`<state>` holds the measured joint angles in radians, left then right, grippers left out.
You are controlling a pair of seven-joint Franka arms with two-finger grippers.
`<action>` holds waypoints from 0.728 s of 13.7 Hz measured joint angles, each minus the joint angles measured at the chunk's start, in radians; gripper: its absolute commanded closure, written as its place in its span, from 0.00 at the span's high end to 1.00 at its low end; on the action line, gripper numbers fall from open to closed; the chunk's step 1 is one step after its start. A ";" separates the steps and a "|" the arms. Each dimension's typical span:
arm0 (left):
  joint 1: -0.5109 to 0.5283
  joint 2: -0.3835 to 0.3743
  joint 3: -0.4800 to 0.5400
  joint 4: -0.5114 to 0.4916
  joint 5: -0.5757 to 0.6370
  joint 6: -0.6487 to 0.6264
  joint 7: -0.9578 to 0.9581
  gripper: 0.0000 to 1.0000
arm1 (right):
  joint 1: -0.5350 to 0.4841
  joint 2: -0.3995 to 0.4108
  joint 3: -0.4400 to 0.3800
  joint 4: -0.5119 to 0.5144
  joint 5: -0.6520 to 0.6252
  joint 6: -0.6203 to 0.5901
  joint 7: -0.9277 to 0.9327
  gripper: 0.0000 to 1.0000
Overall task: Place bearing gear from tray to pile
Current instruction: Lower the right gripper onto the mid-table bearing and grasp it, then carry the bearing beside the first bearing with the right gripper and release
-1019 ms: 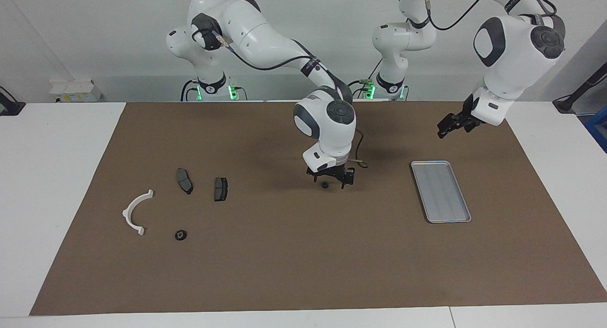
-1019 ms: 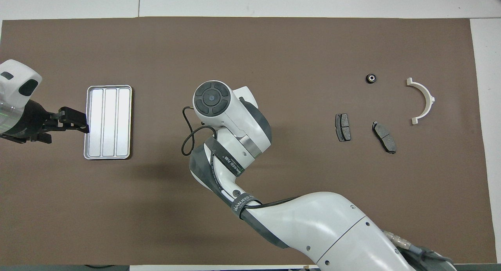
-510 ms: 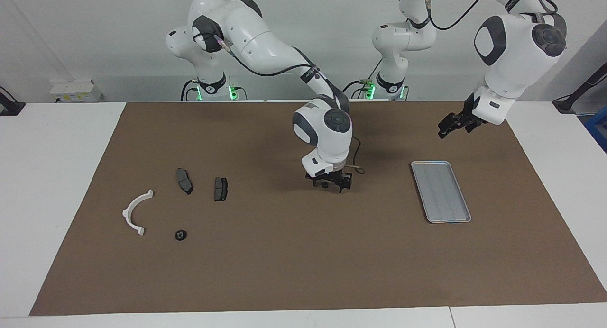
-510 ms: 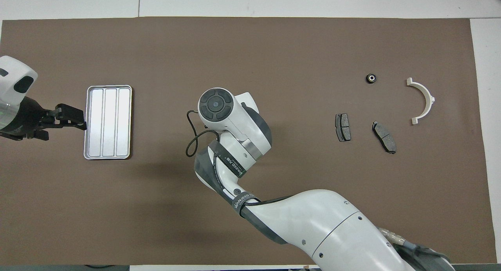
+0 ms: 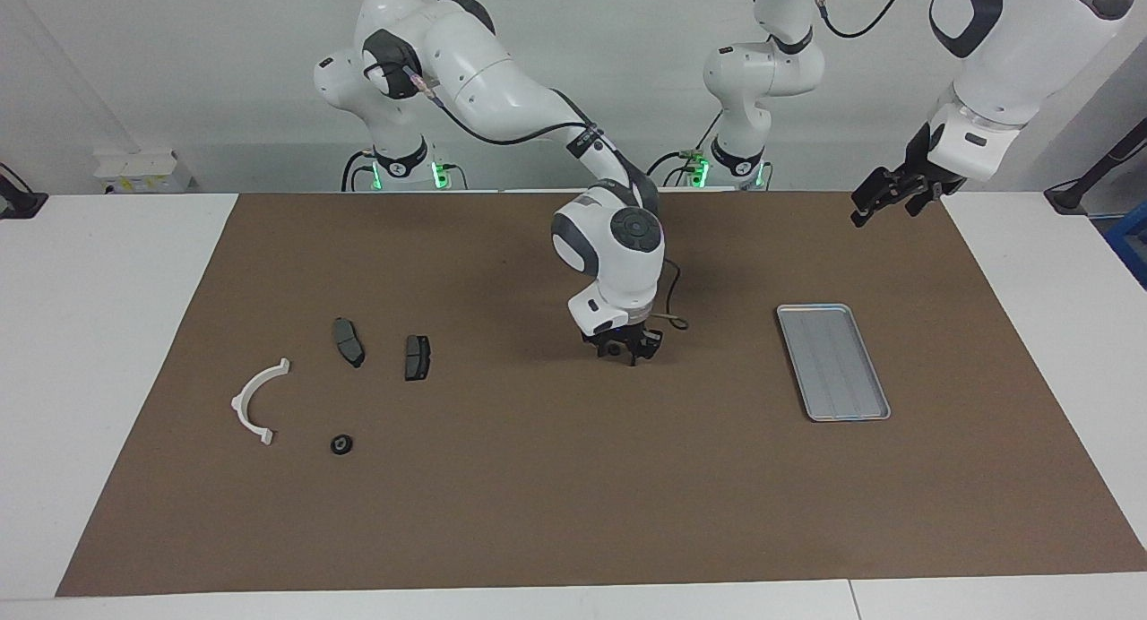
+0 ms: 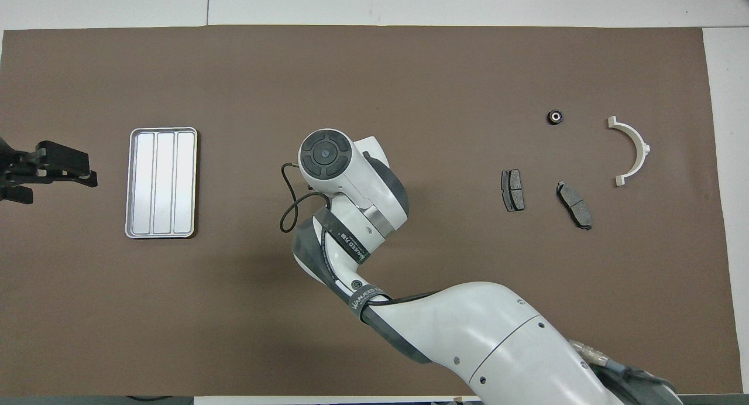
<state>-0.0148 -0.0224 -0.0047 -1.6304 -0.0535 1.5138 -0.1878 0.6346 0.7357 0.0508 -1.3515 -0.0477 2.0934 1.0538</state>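
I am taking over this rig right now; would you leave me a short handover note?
Left gripper: open, holds nothing, raised over the mat at the left arm's end; that arm waits.
Right gripper: down at mid-mat around a small gear; grip not confirmed.
Tray: holds nothing, toward the left arm's end.
Pile: arc, pads, second gear, toward the right arm's end.
Done: gear is off the tray.
Left: carry it to the pile and release.
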 measured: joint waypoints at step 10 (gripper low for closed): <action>0.000 0.001 -0.007 -0.002 0.000 -0.003 0.000 1.00 | -0.010 -0.003 0.001 0.012 0.002 -0.062 -0.004 0.00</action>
<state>-0.0149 -0.0218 -0.0115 -1.6322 -0.0535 1.5111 -0.1879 0.6250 0.7327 0.0515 -1.3396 -0.0456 2.0311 1.0498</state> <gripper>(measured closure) 0.000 0.793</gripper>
